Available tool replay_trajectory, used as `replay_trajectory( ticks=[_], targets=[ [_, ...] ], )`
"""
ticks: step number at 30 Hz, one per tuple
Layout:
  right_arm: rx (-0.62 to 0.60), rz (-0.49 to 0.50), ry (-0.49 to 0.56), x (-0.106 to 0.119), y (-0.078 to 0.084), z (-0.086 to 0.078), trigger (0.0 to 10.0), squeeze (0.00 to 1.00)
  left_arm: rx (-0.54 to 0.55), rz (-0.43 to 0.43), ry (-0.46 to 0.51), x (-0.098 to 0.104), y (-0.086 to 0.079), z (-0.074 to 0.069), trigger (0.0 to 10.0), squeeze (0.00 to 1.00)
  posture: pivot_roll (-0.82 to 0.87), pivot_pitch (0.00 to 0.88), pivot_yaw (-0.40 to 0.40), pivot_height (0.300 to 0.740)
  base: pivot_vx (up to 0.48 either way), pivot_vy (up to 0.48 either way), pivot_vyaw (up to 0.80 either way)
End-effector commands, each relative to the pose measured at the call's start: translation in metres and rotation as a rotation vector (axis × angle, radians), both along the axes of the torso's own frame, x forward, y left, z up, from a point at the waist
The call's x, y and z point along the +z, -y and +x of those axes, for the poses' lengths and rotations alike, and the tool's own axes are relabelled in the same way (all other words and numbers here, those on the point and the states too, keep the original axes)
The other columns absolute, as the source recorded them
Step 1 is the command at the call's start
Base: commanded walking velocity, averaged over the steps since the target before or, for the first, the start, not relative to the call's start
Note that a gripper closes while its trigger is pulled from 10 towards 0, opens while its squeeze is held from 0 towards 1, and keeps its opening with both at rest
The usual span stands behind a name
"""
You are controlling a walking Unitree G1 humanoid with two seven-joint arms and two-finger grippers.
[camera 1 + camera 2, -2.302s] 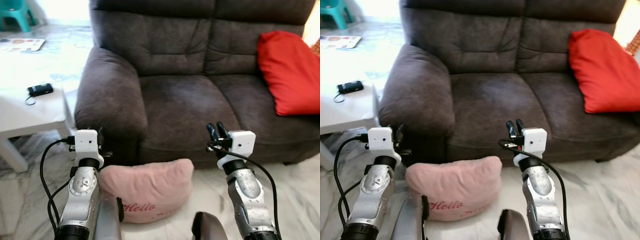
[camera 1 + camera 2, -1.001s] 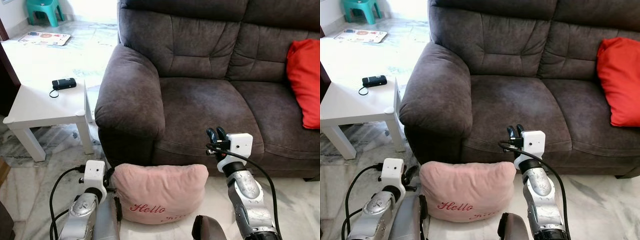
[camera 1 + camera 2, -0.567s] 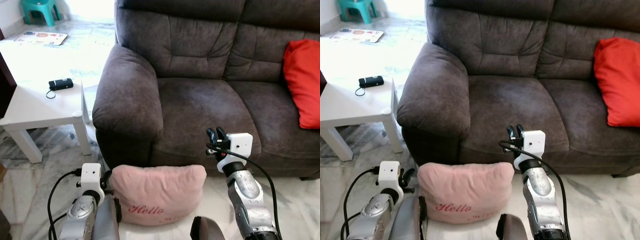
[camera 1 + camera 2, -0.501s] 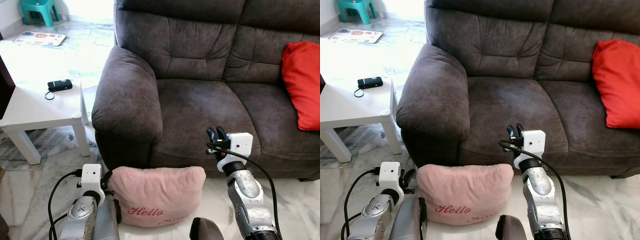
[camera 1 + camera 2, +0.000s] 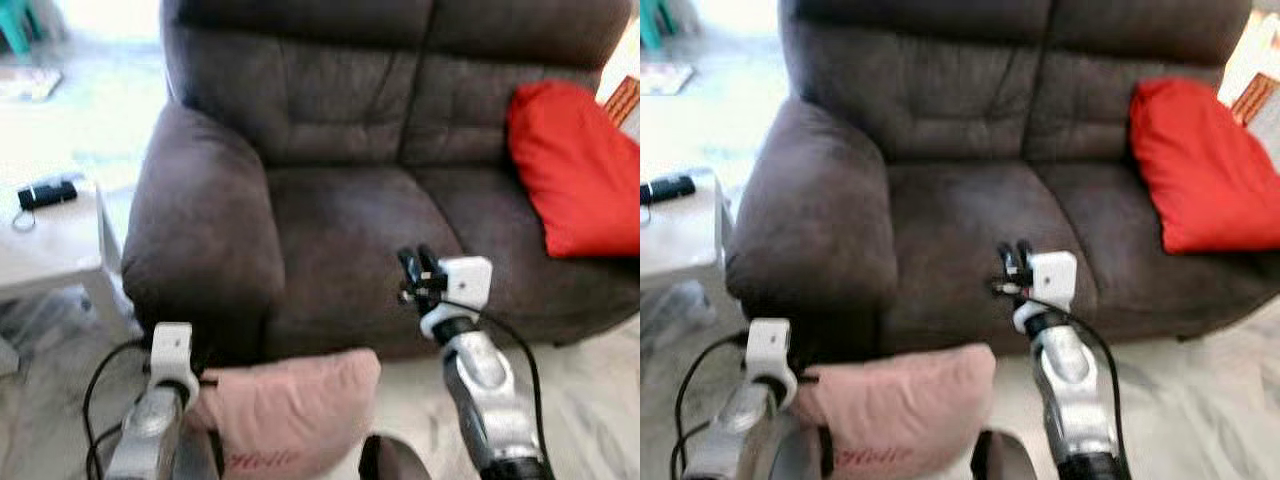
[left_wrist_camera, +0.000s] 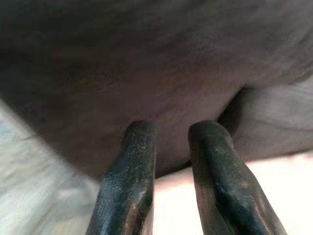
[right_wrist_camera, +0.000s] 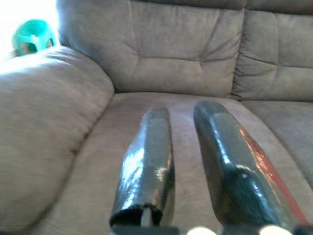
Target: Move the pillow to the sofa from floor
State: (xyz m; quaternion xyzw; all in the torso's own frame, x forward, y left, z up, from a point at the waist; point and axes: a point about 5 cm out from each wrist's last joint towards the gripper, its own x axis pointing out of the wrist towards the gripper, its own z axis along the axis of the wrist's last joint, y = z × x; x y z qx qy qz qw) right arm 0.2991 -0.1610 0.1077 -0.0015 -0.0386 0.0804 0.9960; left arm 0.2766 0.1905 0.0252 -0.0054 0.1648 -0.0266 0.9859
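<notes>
A pink pillow with red lettering stands on the pale floor against the front of the dark brown sofa. It lies low between my two arms. My left gripper is at the pillow's left edge, close to the sofa's base. Its fingers are a narrow gap apart and hold nothing. My right gripper is raised above the pillow's right end, in front of the seat cushion. Its fingers also stand slightly apart around nothing. The picture is blurred.
A red cushion leans in the sofa's right corner. A white side table with a black device stands left of the armrest. A green stool is far back left.
The whole picture has shifted and blurred, so the camera has moved. The pillow sits lower in view. My left gripper has come down beside it, and my right arm keeps much the same pose.
</notes>
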Motion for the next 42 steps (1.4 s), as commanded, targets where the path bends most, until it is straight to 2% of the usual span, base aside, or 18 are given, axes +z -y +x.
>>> replay_trajectory(
  ticks=[1,4,7,9,17,18,20,34,42],
  targets=[
    [-0.015,0.003,-0.018,-0.003,0.003,-0.001,10.0,0.0,-0.022,-0.013,-0.051,-0.01,0.004,-0.006,10.0,0.0,0.09,0.0,-0.132,0.54,0.0,0.0,0.0],
    [-0.014,0.007,-0.021,-0.004,0.004,-0.003,10.0,0.0,-0.036,-0.013,-0.14,-0.023,0.004,-0.013,10.0,0.0,0.08,0.0,-0.132,0.54,0.0,0.0,0.0],
    [-0.015,0.008,-0.02,-0.004,0.004,-0.004,10.0,0.0,-0.029,-0.02,-0.164,-0.027,0.002,-0.015,10.0,0.0,0.08,0.0,-0.133,0.54,0.0,0.0,0.0],
    [-0.013,0.006,-0.018,-0.003,0.005,-0.004,10.0,0.0,0.013,-0.015,-0.234,-0.036,-0.005,-0.018,10.0,0.0,0.08,0.0,-0.135,0.54,0.0,0.0,0.0],
    [-0.01,-0.001,-0.013,0.0,0.007,-0.006,10.0,0.0,0.072,-0.062,-0.28,-0.043,-0.013,-0.018,10.0,0.0,0.06,0.0,-0.142,0.54,0.0,0.0,0.0],
    [-0.01,-0.001,-0.01,0.001,0.008,-0.006,10.0,0.0,0.074,-0.064,-0.285,-0.044,-0.013,-0.018,10.0,0.44,0.06,0.0,-0.145,0.54,0.0,0.0,0.0],
    [-0.01,-0.003,-0.007,0.002,0.009,-0.007,10.0,0.0,0.073,-0.053,-0.297,-0.045,-0.015,-0.017,10.0,1.0,0.05,0.0,-0.146,0.54,0.0,0.0,0.0],
    [0.014,-0.011,0.002,0.009,0.009,-0.006,10.0,0.0,0.098,-0.038,-0.288,-0.043,-0.016,-0.008,10.0,1.0,0.04,0.0,-0.166,0.54,0.0,0.0,0.0],
    [0.021,0.003,0.03,0.017,0.011,-0.007,10.0,0.0,0.132,0.007,-0.295,-0.043,-0.02,-0.006,10.0,1.0,0.02,0.0,-0.178,0.54,0.0,0.0,0.0]
  ],
)
